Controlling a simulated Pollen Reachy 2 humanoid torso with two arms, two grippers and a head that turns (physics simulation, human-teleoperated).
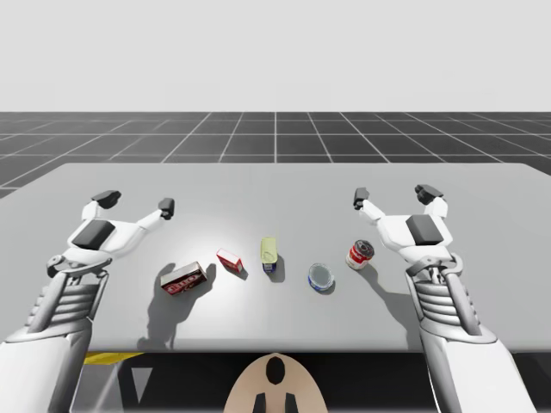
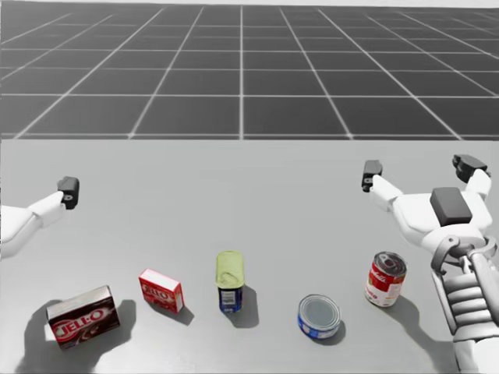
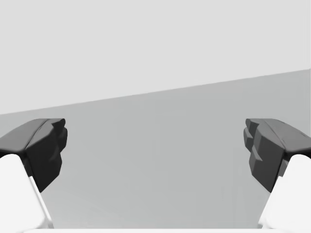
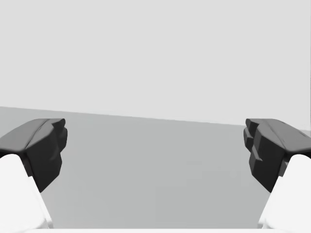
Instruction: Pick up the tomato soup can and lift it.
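Red can (image 1: 360, 255) stands near right end effector (image 1: 394, 195).

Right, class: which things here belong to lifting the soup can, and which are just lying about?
Job: red can; open right hand, nearest it.
Lying about: brown box; small red box; yellow-topped can; flat blue can.

Print found on five items on the table.
- Dark brown box (image 2: 82, 315): large white lettering across its front face.
- Small red box (image 2: 161, 290): white lettering on its front.
- Red-and-white can (image 2: 385, 278): white script on the red band.
- Tall yellow-and-blue can (image 2: 229, 282) and flat blue can (image 2: 319, 316): label print too small to read.
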